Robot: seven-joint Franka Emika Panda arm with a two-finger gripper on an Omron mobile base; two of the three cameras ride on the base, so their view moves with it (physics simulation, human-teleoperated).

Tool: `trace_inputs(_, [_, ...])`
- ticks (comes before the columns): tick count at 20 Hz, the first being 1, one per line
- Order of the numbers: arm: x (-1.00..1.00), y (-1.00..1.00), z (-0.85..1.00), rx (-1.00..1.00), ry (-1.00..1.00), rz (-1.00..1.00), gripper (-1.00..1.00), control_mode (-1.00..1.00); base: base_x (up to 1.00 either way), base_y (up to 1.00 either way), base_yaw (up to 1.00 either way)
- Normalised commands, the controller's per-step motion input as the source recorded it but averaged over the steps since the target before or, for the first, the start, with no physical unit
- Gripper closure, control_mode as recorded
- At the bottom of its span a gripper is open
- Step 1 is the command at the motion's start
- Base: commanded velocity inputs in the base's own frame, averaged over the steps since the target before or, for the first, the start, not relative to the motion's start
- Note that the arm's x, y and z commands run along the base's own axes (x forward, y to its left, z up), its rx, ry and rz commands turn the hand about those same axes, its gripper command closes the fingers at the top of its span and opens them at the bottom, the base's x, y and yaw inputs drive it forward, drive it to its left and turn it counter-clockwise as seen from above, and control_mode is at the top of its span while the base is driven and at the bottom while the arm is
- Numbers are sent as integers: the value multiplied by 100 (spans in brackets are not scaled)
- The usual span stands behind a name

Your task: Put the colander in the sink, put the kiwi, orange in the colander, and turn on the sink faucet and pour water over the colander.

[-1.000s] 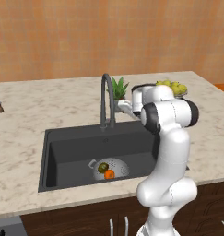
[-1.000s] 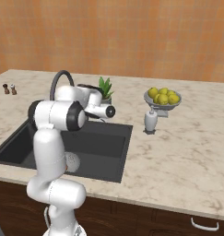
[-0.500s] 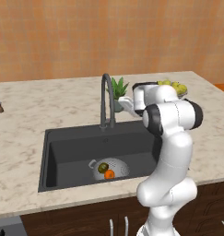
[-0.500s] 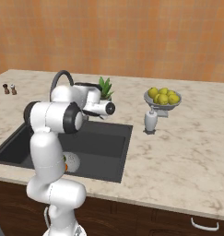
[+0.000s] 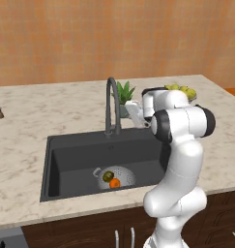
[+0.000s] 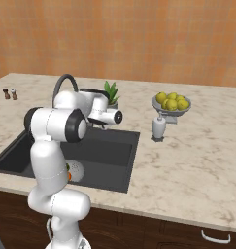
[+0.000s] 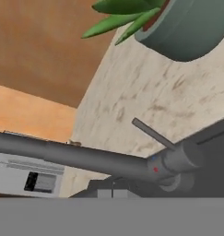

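The colander sits on the floor of the dark sink, with the kiwi and the orange inside it. The sink faucet stands behind the basin. My gripper hovers just right of the faucet's neck, level with its lower half. In the hand view the faucet's pipe and thin lever lie close ahead, and my gripper is shut with nothing in it. Water is out of view.
A small potted plant stands right behind the faucet, close to my hand. A footed bowl of yellow-green fruit and a pale soap dispenser are on the counter to the right. Two small shakers stand far left.
My hand lifted slightly and came back down beside the faucet; the elbow shifted a little. The fruit and colander have not moved.
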Motion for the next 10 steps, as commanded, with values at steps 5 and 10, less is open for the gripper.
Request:
trace_inputs(5, [-15, 33, 0, 14, 9, 0, 100, -100, 0, 0, 0])
trace_inputs(10, [0, 22, -1, 9, 7, 0, 100, -100, 0, 0, 0])
